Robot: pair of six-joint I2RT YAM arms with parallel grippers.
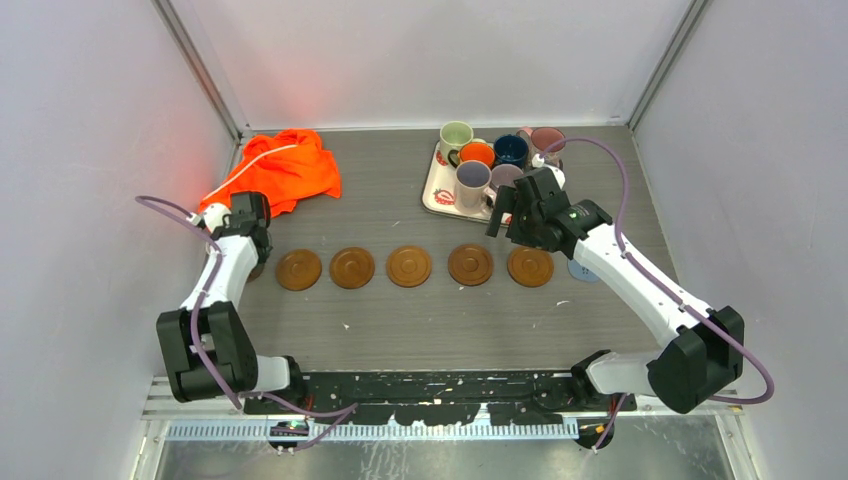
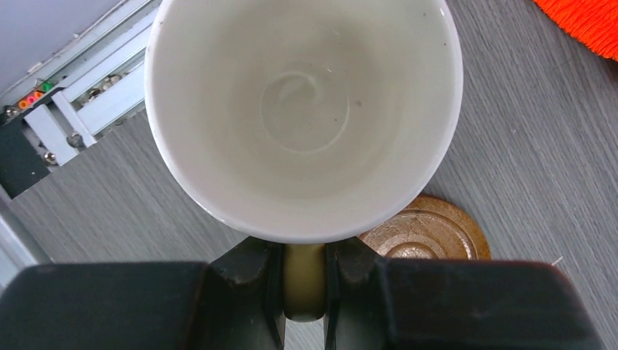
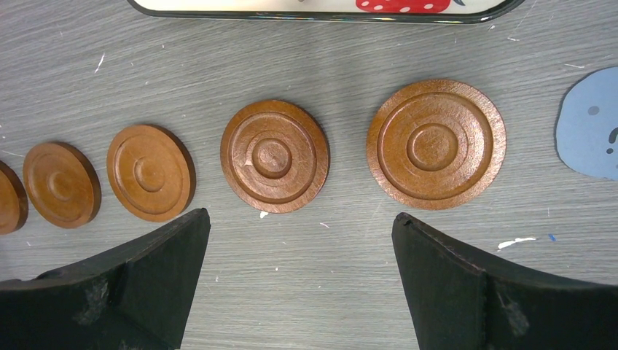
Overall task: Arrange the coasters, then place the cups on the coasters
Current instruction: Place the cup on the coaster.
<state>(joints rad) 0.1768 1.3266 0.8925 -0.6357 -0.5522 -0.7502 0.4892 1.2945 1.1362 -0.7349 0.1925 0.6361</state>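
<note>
The coasters [image 1: 410,265] lie in a row across the middle of the worktop [image 1: 400,330], the left pincer [image 2: 304,284] grips a cream cup [image 2: 304,109] at the left-end coaster [image 2: 430,233], the right pincer [image 3: 300,215] gapes empty, and six cups [image 1: 471,180] wait on the tray [image 1: 432,198].

Left arm folded along the surface [image 1: 420,320] left edge, left hand [image 2: 304,262] clamped on cream cup [image 2: 304,109] handle; right arm stretched inward from the right, right hand [image 3: 300,222] spread wide, facing down.
</note>
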